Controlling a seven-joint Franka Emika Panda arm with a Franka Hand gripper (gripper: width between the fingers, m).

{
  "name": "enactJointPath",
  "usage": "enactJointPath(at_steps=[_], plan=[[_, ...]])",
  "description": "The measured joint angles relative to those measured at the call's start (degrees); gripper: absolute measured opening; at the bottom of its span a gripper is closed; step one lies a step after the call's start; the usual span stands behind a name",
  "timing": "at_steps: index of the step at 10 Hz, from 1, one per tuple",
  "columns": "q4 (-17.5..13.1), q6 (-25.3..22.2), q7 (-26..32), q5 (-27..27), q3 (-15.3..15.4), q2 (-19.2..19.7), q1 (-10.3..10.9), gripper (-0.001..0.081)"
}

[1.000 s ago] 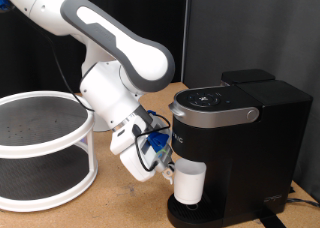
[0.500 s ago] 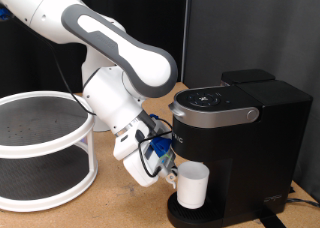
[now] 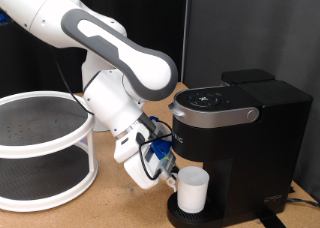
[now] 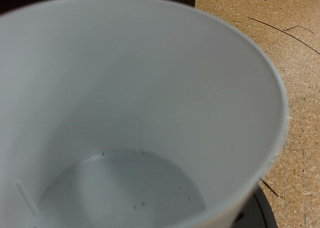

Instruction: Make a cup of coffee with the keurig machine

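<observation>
While I work at the machine's base:
Cup (image 3: 192, 189): on the drip tray under the keurig (image 3: 235, 138) spout, empty inside.
Tool (image 3: 168, 175): at the cup's side; my fingers grip it.
Lid: looks shut.
Left: no coffee in the cup yet.

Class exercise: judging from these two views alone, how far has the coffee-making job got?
Done: the cup has reached the keurig machine and sits over its round drip tray, under the brew head.
In hand: the gripper is at the cup's side; it grips the cup.
Left: the wrist view shows the cup holding no coffee, and the machine's lid is down.
</observation>
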State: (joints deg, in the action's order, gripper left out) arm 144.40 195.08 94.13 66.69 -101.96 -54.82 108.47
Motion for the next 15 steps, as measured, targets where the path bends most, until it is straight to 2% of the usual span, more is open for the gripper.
enactJointPath(at_steps=[1,2,3,4,5,6,7,9,12,14,15], plan=[[0.0,0.2,0.0,-0.2,-0.1,-0.2,0.0,0.03],[0.0,0.2,0.0,-0.2,-0.2,-0.2,0.0,0.03],[0.0,0.7,-0.1,-0.2,-0.2,-0.2,0.0,0.0502],[0.0,1.1,-0.5,-0.1,-0.1,-0.3,0.0,0.0502],[0.1,0.9,-0.6,0.5,0.1,-0.1,-0.2,0.0638],[0.4,0.4,-0.6,1.2,0.6,0.3,-0.9,0.0638],[0.9,-1.7,-0.6,2.0,1.2,1.4,-2.0,0.0775],[2.8,-9.6,-2.1,2.9,2.2,7.2,-5.4,0.0798],[6.8,-19.4,-8.8,1.6,5.7,18.3,-11.4,0.0805],[9.7,-25.3,-13.6,-1.0,10.7,24.5,-18.1,0.0805],[11.3,-27.1,-15.2,-2.2,14.6,26.7,-22.7,0.0805]])
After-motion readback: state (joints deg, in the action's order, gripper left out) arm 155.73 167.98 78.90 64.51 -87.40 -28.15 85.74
